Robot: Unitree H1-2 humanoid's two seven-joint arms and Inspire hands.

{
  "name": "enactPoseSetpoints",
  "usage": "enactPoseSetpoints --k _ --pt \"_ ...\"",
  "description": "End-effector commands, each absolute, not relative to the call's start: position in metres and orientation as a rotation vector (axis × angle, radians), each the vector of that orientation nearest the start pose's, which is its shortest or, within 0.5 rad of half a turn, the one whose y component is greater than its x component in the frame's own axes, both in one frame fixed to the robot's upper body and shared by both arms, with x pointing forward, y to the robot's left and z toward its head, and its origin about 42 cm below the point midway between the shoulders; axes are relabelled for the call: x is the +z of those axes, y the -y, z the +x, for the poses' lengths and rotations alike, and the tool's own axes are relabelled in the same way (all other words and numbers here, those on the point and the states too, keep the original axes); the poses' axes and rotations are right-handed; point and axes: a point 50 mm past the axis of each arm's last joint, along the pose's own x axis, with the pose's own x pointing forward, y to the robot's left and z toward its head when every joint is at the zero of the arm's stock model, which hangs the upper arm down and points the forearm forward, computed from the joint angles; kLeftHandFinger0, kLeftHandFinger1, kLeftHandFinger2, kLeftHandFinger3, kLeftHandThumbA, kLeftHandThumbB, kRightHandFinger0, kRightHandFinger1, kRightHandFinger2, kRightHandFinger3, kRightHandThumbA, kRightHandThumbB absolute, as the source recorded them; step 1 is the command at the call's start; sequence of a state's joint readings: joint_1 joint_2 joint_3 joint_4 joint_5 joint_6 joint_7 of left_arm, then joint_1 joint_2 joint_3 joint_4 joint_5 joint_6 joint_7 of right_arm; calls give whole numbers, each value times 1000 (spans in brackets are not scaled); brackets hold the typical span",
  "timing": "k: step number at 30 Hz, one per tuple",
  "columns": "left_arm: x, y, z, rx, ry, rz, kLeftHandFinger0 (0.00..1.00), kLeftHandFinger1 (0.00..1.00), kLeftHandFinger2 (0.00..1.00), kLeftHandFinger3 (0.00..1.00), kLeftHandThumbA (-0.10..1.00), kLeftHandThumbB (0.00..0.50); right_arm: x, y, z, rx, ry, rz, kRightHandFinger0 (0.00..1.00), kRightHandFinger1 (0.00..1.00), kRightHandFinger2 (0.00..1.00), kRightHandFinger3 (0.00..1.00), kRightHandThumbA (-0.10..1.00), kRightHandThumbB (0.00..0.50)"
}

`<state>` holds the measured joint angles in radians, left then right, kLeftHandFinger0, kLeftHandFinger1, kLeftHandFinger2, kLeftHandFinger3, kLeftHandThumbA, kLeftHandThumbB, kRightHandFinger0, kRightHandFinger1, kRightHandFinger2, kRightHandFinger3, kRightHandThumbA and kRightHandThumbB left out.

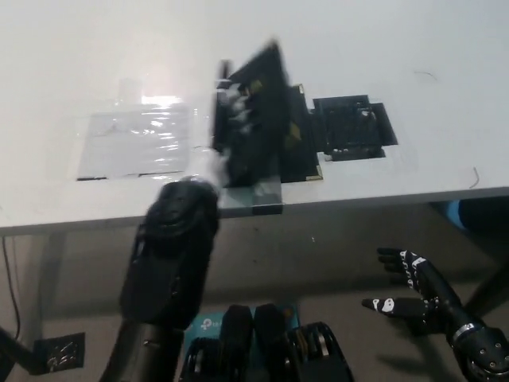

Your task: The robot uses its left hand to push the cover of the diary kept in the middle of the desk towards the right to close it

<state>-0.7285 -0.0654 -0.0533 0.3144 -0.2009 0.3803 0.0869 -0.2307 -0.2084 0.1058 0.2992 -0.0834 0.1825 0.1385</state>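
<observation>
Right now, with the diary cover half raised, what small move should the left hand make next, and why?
Probably push on rightward: the diary cover stands tilted and blurred over the taped right half, not yet flat. The left hand is against it; the right hand rests below the desk.

Desk [71, 72]: plain white, glossy under the light
Diary [266, 119]: black cover; gold-coloured corner tips (motion-blurred)
Tape strip [258, 195]: grey, at the desk's front edge
Clear sheet [135, 143]: transparent, with white glare
Flat patch [350, 127]: black
Right hand [409, 286]: black with small white marks
</observation>
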Motion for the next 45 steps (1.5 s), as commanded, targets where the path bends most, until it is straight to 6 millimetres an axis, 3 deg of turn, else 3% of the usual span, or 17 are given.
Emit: enactPoseSetpoints --k 1,2,4,6,7,8,9,10,15,20,30,35,39,40,41,43,45 --pt "284 -74 476 -348 141 56 1000 1000 1000 1000 1000 289 92 247 366 239 -217 -350 778 841 821 828 1000 491" --pt "279 -71 476 -359 149 135 1000 1000 1000 1000 1000 245 92 247 367 242 -215 -344 774 834 814 822 1000 491" --pt "270 -73 475 -372 147 249 1000 1000 1000 1000 1000 285 94 246 368 248 -214 -350 771 834 816 830 1000 473" --pt "263 -75 474 -378 140 311 1000 1000 1000 1000 1000 259 95 246 368 256 -211 -345 775 837 819 834 1000 467" --pt "254 -77 472 -409 131 500 1000 1000 1000 1000 1000 321 96 246 367 257 -209 -347 782 842 821 839 1000 470" --pt "254 -78 471 -407 132 500 1000 1000 1000 1000 1000 323 97 246 368 260 -208 -351 783 843 821 841 1000 469" --pt "248 -80 470 -432 157 745 1000 1000 1000 1000 1000 264 98 245 368 263 -207 -354 789 845 825 848 1000 469" --pt "243 -81 468 -443 196 957 1000 1000 1000 1000 1000 251 98 244 369 264 -209 -354 786 843 824 847 1000 471" --pt "216 -88 466 -483 172 1261 1000 1000 1000 1000 1000 232 95 240 364 271 -218 -335 805 869 848 872 1000 456" --pt "211 -98 466 -474 142 1264 1000 1000 1000 1000 1000 192 95 247 363 259 -224 -346 798 847 826 847 1000 479" --pt "246 -94 462 -438 283 1229 1000 1000 1000 1000 1000 201 86 250 358 240 -256 -318 808 859 824 839 1000 492" --pt "279 -85 451 -416 431 1150 1000 1000 1000 1000 1000 226 87 252 356 244 -237 -362 792 846 822 837 1000 470" --pt "326 -85 421 -404 590 1032 1000 1000 1000 1000 1000 271 87 255 356 234 -245 -344 787 847 824 843 1000 488" --pt "342 -88 404 -395 616 962 1000 1000 1000 1000 1000 326 86 256 357 233 -246 -336 809 860 831 845 1000 477" --pt "356 -93 387 -390 657 890 1000 1000 1000 1000 1000 339 88 256 358 228 -253 -338 815 866 836 850 1000 473" --pt "365 -96 375 -391 691 824 1000 1000 1000 1000 1000 336 89 257 358 225 -252 -338 817 867 839 850 1000 467" --pt "381 -117 335 -365 772 604 1000 1000 1000 1000 1000 307 88 257 359 216 -251 -334 801 857 830 831 1000 468"
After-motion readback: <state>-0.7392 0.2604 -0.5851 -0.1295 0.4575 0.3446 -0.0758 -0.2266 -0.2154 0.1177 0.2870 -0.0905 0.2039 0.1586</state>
